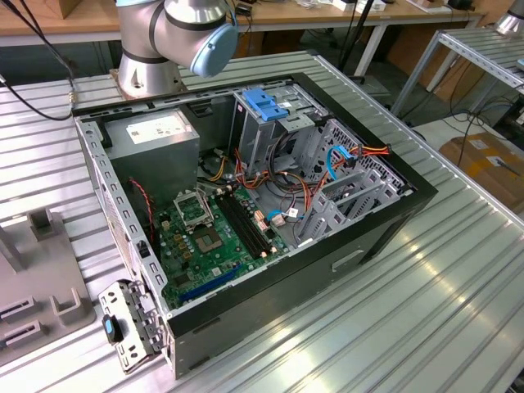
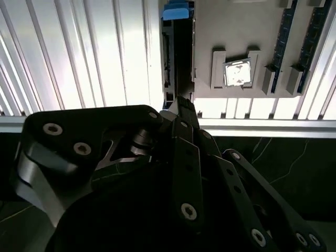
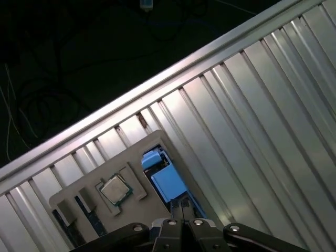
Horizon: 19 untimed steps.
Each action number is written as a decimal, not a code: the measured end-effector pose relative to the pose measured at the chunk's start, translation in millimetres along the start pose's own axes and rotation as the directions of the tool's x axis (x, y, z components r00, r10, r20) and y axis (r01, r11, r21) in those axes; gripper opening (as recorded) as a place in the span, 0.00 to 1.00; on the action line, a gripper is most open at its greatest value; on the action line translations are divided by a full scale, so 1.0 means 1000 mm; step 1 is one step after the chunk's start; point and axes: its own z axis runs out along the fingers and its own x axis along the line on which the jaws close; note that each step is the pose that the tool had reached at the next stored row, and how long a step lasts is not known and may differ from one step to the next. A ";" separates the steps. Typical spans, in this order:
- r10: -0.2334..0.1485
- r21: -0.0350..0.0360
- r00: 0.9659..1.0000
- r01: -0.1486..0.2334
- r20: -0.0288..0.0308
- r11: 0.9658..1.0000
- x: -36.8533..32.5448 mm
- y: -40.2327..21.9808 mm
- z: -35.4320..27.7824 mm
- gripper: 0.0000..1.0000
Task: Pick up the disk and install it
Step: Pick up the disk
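Blue-railed disk stands edgewise in flat grey tray.

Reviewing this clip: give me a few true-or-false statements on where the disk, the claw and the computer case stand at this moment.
1. The computer case lies open on the slatted metal table. True.
2. The disk is already inside the computer case. False: it sits in the grey tray.
3. A processor chip sits in the grey tray beside the disk. True.
4. The claw hangs inside the computer case. False: it is right at the disk, over the grey tray.
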 end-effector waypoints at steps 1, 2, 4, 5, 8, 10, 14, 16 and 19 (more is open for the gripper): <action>-0.031 -0.001 1.000 0.031 -0.001 1.000 0.0000 0.0000 0.0001 0.11; -0.044 -0.001 0.999 0.044 -0.001 0.999 0.0000 0.0000 0.0001 0.11; -0.068 -0.002 0.998 0.068 -0.002 0.998 0.0000 0.0000 0.0002 0.11; -0.078 -0.002 0.997 0.078 -0.003 0.997 0.0000 -0.0001 0.0002 0.11; -0.082 -0.002 0.997 0.082 -0.003 0.997 -0.0001 -0.0001 0.0002 0.11; -0.082 -0.002 0.997 0.082 -0.003 0.997 -0.0001 -0.0001 0.0003 0.11; -0.082 -0.002 0.997 0.082 -0.003 0.997 -0.0001 -0.0001 0.0002 0.11; -0.082 -0.002 0.997 0.082 -0.003 0.997 -0.0001 -0.0001 0.0002 0.11; -0.082 -0.002 0.997 0.082 -0.003 0.997 -0.0001 -0.0001 0.0003 0.11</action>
